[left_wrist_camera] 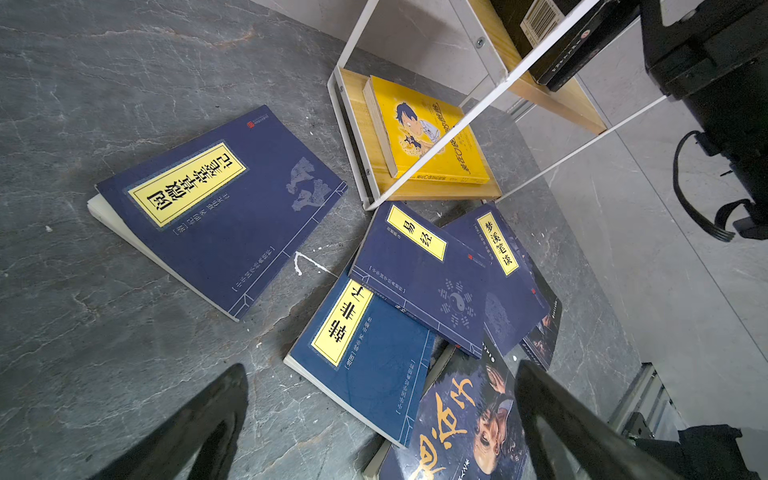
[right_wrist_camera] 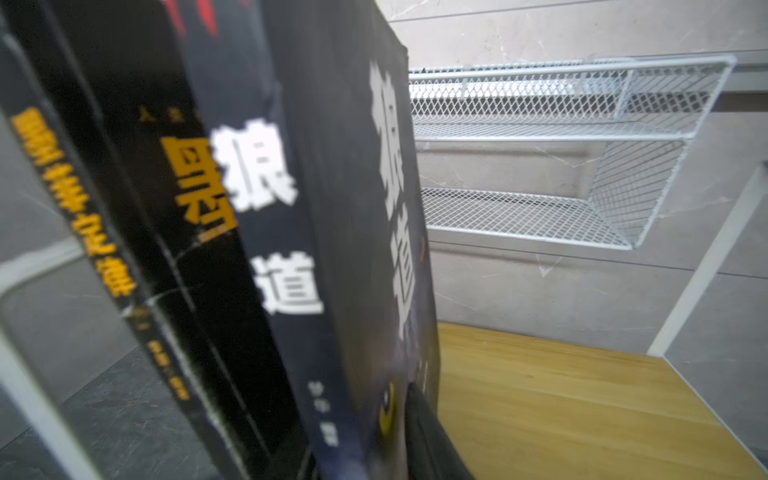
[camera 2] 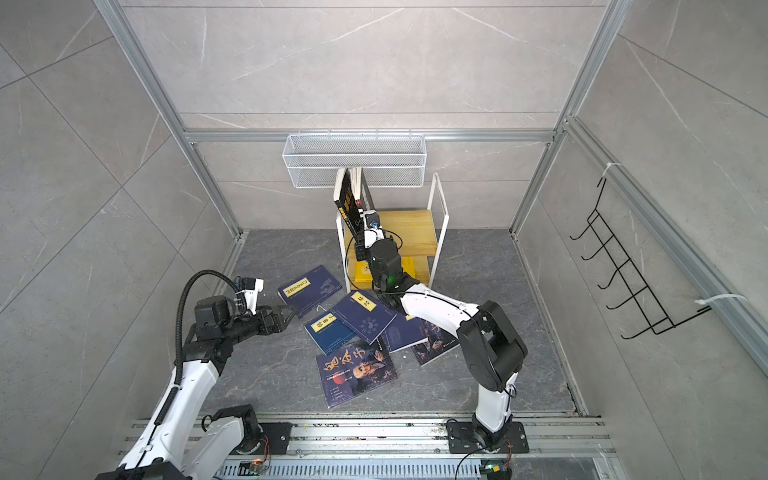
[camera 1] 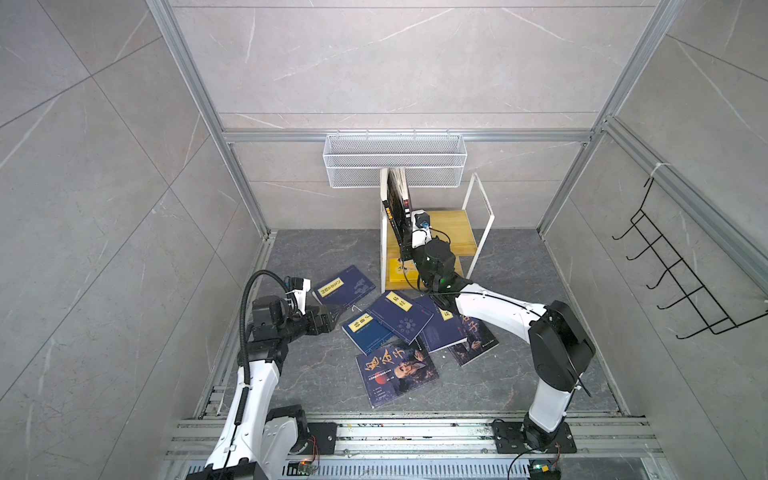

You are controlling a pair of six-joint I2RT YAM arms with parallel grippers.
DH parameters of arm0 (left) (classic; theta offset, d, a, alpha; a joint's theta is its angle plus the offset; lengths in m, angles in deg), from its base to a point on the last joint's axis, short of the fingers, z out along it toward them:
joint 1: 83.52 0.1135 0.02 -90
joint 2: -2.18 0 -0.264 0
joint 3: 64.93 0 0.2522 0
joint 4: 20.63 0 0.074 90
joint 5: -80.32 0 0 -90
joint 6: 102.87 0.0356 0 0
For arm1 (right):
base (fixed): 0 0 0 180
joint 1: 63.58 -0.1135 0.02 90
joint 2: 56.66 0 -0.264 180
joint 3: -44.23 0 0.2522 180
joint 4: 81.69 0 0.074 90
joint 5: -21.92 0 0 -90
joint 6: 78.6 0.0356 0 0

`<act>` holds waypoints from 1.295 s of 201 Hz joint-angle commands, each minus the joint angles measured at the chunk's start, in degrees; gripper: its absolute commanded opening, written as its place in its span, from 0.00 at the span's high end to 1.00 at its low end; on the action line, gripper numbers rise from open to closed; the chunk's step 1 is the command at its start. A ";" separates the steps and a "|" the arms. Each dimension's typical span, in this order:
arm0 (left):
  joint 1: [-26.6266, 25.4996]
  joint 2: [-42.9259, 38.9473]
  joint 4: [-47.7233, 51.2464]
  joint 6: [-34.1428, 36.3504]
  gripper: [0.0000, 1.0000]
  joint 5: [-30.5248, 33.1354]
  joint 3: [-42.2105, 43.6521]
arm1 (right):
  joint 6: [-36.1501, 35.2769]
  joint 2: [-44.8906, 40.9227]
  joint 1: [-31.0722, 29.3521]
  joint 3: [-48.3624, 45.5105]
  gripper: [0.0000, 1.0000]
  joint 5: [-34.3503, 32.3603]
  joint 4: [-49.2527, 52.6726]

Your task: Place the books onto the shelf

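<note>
Standing on shelf (camera 1: 453, 230), black book (right_wrist_camera: 353, 249) touches right pincer (camera 1: 406, 248).

The black book (right_wrist_camera: 316, 249) at the left edge of the shelf's (right_wrist_camera: 561, 395) upper board reads 狼道 in white on cover and spine. On the floor (left_wrist_camera: 104, 332), the top navy book (left_wrist_camera: 419, 282) is labelled 易经, the navy book beneath it (left_wrist_camera: 511, 307) 梦溪笔谈, the lone navy book (left_wrist_camera: 232, 232) 阅微草堂笔记, and the blue book (left_wrist_camera: 374, 374) 韩非子. The portrait book (camera 1: 395, 374) shows 鬼谷子 in orange.

Cannot read fine print on black book (right_wrist_camera: 291, 257): blurred, cut off at twelve and six o'clock. Right gripper (camera 1: 406, 249) is partly open. At pile's three o'clock, found portrait book (camera 1: 473, 343) partly covered by right arm (camera 1: 498, 309).
</note>
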 commanded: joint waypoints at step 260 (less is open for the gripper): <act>-1.83 -0.38 -0.44 0.15 0.00 -1.45 -0.58 | 6.24 3.77 9.23 13.31 1.00 6.88 31.43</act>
